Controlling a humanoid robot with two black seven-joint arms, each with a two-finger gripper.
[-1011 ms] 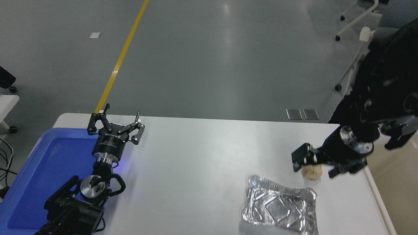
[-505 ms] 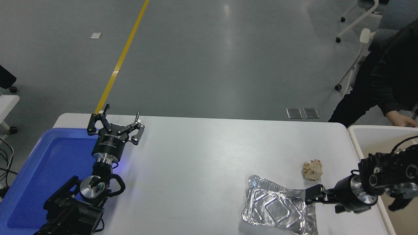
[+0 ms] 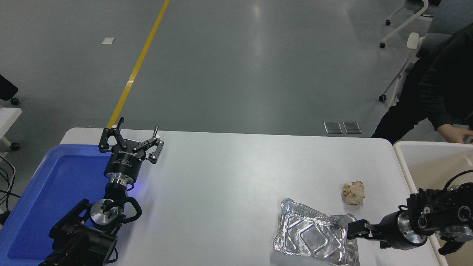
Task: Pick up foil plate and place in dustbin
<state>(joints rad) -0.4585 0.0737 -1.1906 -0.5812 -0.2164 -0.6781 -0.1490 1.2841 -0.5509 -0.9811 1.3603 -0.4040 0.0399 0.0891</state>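
The right claw [image 3: 354, 232] reaches the right rim of the foil plate [image 3: 314, 236], which lies flat on the desk [image 3: 236, 177]; whether it grips cannot be told. Lifting and dropping into the dustbin [image 3: 402, 162], partly cropped at right, remain. The left claw [image 3: 130, 142] rests open, parked.

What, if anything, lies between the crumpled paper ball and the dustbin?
Only bare white table shows between the paper ball and the dustbin in the head view.

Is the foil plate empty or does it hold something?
Empty. The foil plate lies open side up on the table, its ridged base bare. The paper ball sits apart, beside it.
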